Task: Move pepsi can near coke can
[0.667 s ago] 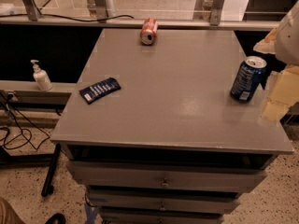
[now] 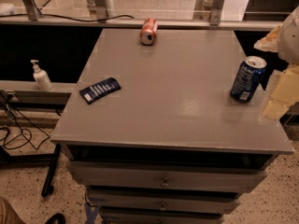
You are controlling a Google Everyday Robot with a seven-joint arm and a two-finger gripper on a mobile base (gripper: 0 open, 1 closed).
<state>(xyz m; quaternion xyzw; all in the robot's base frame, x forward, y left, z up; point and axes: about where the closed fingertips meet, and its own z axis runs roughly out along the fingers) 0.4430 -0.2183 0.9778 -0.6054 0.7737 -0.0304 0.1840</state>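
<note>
The pepsi can (image 2: 247, 79) is dark blue with a silver top. It stands upright near the right edge of the grey cabinet top (image 2: 177, 87). The coke can (image 2: 148, 31) is red-orange and lies on its side at the far edge of the top, its silver end facing me. My gripper (image 2: 280, 94) shows as cream-coloured parts at the right edge of the camera view, just right of the pepsi can and close beside it. The two cans are far apart.
A flat dark blue snack packet (image 2: 99, 90) lies near the left edge of the top. A white pump bottle (image 2: 41, 76) stands on a lower ledge to the left. Drawers (image 2: 163, 181) are below the front edge. A rail and posts run behind the cabinet.
</note>
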